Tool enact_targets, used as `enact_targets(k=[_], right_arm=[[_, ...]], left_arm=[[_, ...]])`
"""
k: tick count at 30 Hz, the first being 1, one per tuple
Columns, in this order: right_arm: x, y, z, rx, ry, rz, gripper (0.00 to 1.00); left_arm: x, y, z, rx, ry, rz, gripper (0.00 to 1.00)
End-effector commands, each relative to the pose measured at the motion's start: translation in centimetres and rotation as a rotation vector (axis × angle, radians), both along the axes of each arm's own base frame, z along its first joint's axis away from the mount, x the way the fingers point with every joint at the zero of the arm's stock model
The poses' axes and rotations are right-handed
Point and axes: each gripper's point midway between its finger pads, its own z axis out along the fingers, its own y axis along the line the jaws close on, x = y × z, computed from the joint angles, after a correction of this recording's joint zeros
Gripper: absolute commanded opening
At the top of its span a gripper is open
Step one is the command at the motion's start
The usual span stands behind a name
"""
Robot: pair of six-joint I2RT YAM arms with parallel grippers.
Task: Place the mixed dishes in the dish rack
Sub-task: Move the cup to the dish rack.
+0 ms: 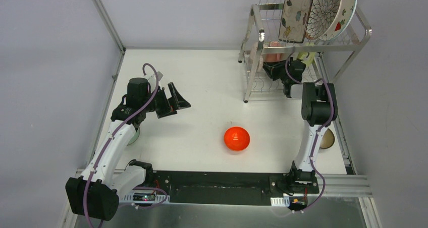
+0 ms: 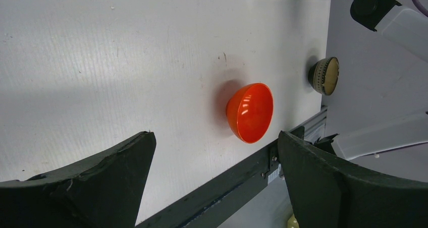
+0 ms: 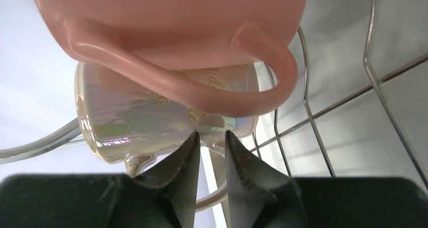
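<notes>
Red-orange bowl (image 1: 236, 138) is sitting by the table's (image 1: 202, 76) near edge, right of my left pincer (image 1: 177, 106), which is hanging wide open.

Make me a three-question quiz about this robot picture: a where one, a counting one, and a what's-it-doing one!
1. How many plates stand on the dish rack's top shelf? A one, B two, C five.
2. Where is the red-orange bowl? A on the table, B in the rack, C on a plate.
3. The left end effector is: A shut on a cup, B shut on a bowl, C open.
Answers: B, two stand side by side; A, it sits on the white table between the arms; C, its jaws stand wide apart, empty.
</notes>
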Motion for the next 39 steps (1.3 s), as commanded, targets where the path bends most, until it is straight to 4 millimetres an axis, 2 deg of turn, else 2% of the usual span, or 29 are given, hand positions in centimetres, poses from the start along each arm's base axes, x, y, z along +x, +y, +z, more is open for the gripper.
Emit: enact_targets(k=[1,5,7,11,18,26,34,36,39], right_arm=[[1.7,0.3,2.7,0.014,-0.096,-0.010,0.27],[2.1,0.2,2.6,0.015,-0.096,-0.021,0.27],[2.1,1.1,2.5,0.015,-0.094,-0.008,0.27],[2.2,1.3,2.7,0.013,-0.094,-0.006,0.27],[1.7,1.2,2.8,-0.004,-0.084,0.000,0.27],[-0.4,0.5,3.3,-0.021,-0.072,-0.003,0.28],[-4.2,0.5,4.1,-0.083,-0.107,0.023,0.29],[-5.0,-0.6,4.2,-0.089,-0.103,0.007,0.29],[-6.5,-1.1,4.3,-0.119,-0.101,0.001,0.30]], left_arm=[[0.7,0.5,0.8,0.005,-0.055,0.021,0.96],[0.7,0.5,0.9,0.005,-0.057,0.021,0.96],[0.7,0.5,0.8,0.006,-0.055,0.021,0.96],[0.8,0.5,0.7,0.008,-0.053,0.023,0.96],[0.8,0.6,0.6,0.013,-0.051,0.025,0.96],[0.8,0.6,0.5,0.017,-0.051,0.028,0.96],[0.8,0.6,0.6,0.012,-0.051,0.024,0.96],[0.8,0.6,0.6,0.012,-0.051,0.024,0.96],[0.8,0.6,0.8,0.013,-0.058,0.027,0.96]])
